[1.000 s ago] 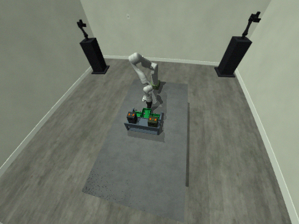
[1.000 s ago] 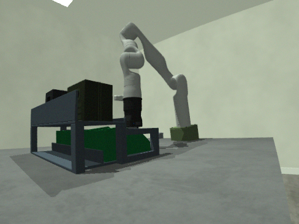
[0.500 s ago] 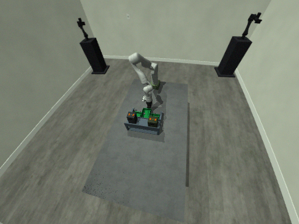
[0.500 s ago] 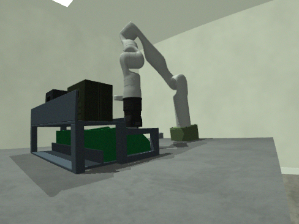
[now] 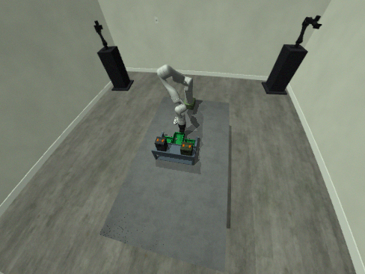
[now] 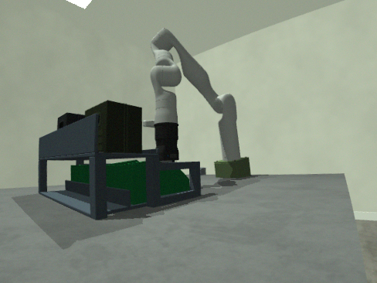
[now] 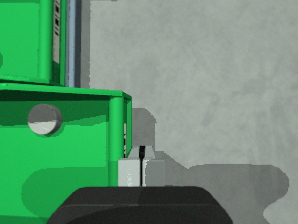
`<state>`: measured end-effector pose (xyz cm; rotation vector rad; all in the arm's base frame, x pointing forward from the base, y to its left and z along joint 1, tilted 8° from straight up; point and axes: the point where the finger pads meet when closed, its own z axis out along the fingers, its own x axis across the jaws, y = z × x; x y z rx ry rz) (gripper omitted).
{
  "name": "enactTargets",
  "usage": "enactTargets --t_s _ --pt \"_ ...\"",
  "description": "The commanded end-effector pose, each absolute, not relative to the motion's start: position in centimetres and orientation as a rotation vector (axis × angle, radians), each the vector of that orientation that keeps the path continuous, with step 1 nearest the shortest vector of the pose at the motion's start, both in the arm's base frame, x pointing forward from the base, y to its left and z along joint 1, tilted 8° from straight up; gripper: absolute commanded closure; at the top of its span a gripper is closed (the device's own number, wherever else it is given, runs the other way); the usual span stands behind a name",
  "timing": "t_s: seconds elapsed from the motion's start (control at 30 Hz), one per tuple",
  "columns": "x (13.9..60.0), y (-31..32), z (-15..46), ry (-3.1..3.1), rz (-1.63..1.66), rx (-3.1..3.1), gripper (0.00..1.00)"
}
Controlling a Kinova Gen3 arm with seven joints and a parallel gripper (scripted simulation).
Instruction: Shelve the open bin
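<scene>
Open bin (image 5: 179, 138) (image 7: 60, 160) of green lies in the gap between 2 green bins on the shelf (image 5: 175, 150) (image 6: 69, 141), and we see its open front jutting out towards the arm, beyond its neighbours. In the top view we find 1 bin (image 5: 169, 140) at 9 o'clock from it and 1 more bin (image 5: 191, 142) (image 6: 175, 182) at 4 o'clock. A round grey part (image 7: 44, 120) sits inside our bin, at 10 o'clock from the fingertips in the wrist view

Our gripper (image 5: 182, 131) (image 6: 172, 161) (image 7: 142, 159) is clenched on nothing, pointing down right beside the bin's front wall; whether it touches, we cannot tell. On the shelf's top board stand 2 dark boxes, 1 box (image 5: 161, 144) at 8 o'clock from our bin and 1 box (image 5: 186, 149) (image 6: 120, 127) at 5 o'clock, as the top view shows us
</scene>
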<state>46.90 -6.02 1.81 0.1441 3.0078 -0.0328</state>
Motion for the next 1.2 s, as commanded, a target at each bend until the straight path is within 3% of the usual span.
enactTargets --t_s 0.0,1.17 --pt "47.1 -6.0 1.9 3.006 -0.033 0.144 1.0" --pt "48.7 -6.2 2.1 3.006 -0.033 0.144 1.0"
